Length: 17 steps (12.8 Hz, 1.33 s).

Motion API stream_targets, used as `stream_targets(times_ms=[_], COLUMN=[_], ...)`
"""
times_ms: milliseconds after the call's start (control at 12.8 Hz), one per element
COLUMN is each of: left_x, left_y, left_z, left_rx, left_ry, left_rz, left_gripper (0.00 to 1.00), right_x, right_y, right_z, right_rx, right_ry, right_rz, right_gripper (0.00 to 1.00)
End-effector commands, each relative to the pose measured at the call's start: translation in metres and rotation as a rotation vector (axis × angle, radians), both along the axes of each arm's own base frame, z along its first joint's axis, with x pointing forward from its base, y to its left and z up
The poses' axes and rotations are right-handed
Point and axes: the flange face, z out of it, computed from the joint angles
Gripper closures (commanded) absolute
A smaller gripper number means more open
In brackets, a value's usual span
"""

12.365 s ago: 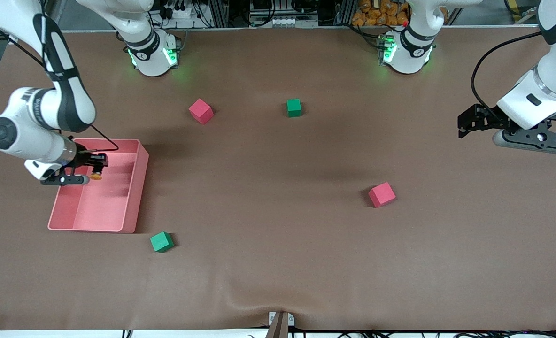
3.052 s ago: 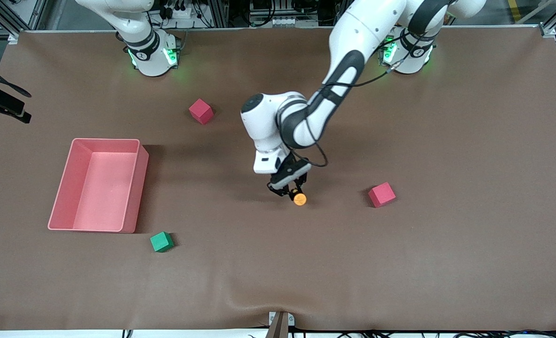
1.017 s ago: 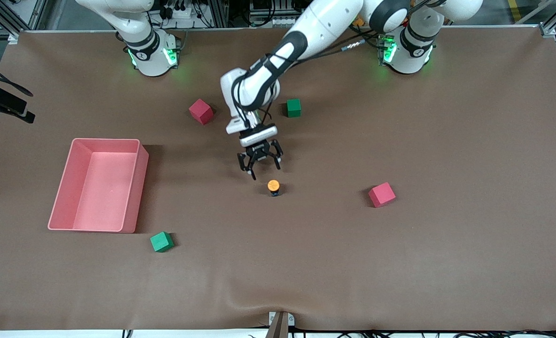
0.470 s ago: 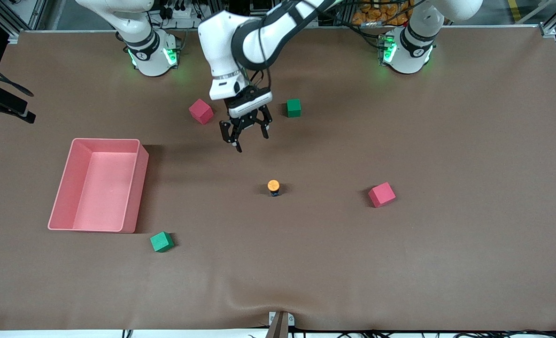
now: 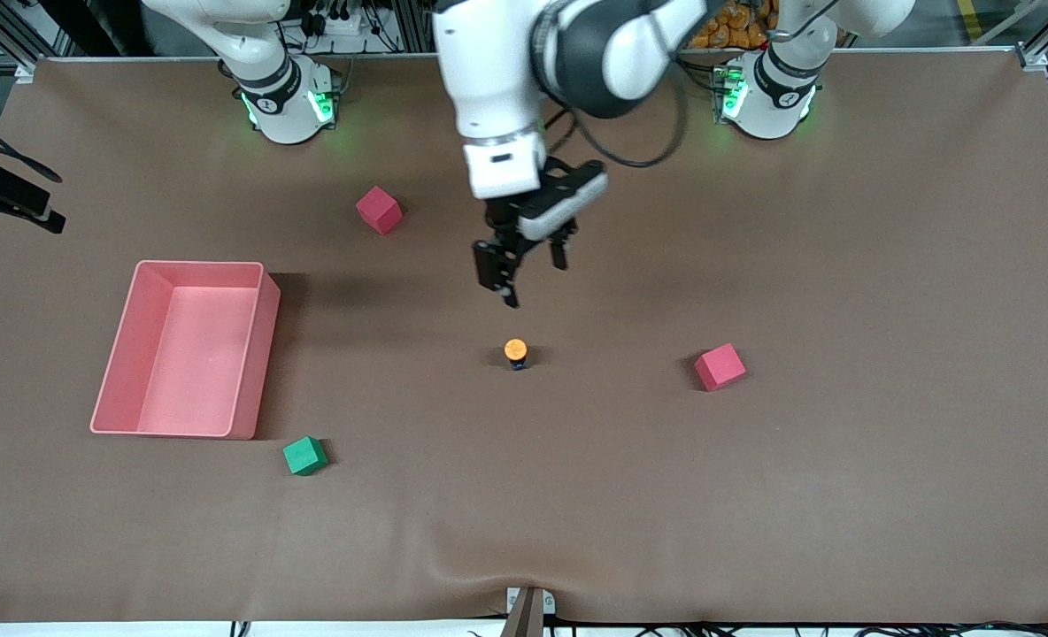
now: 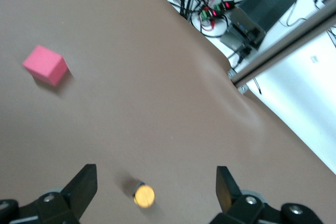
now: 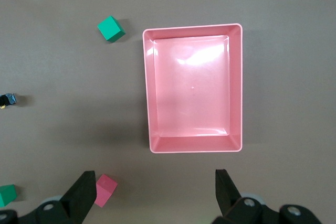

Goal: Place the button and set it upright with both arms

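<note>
Button [image 5: 515, 351] stood upright on the worktop [image 5: 843, 487], task apparently done; left gripper [image 5: 524, 265] above it and right gripper [image 7: 152, 195] over the tray [image 7: 237, 87] were both released.

Even overhead light, soft shadows beside objects, glare inside the pink bin [image 7: 192, 56]; left wrist view sharp.

table: brown mat [image 5: 754, 495]
on it: button [image 5: 515, 352] upright, pink bin [image 5: 263, 354], red cubes [image 5: 379, 210] [image 5: 720, 366], green cubes [image 5: 304, 456]

High front camera faces both bases; wrist cameras look down, sharing the button [image 5: 515, 350], the right one also showing the pink tray [image 5: 258, 354].
</note>
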Motion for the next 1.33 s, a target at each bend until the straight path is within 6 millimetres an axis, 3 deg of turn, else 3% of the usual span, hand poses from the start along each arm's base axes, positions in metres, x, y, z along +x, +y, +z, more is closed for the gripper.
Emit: stream_targets(times_ms=[0,391,548,704,939,1252], left_x=[0.038,0.126,0.149,0.165,0.164,0.149], left_y=[0.056,0.202,0.254,0.312,0.375,0.418], left_z=[0.01,0.026,0.024,0.035,0.047,0.068], left_rx=[0.017,0.061,0.006,-0.044,0.007,0.056], left_ry=[0.073,0.189,0.239,0.265,0.344,0.429], left_rz=[-0.032,-0.158,-0.159,-0.205,-0.289,-0.482], left_gripper=[0.0,0.0,0.0,0.0,0.0,0.0], right_x=[0.0,0.0,-0.001,-0.001,-0.004,-0.008], right_y=[0.0,0.0,-0.002,0.001,0.002,0.006], right_z=[0.005,0.004,0.004,0.004,0.005,0.003], right_rx=[0.012,0.012,0.013,0.008,0.008,-0.009], right_ry=[-0.012,-0.009,-0.003,-0.002,0.009,0.04], right_rz=[0.007,0.007,0.004,0.01,0.011,0.024], right_gripper=[0.0,0.0,0.0,0.0,0.0,0.0])
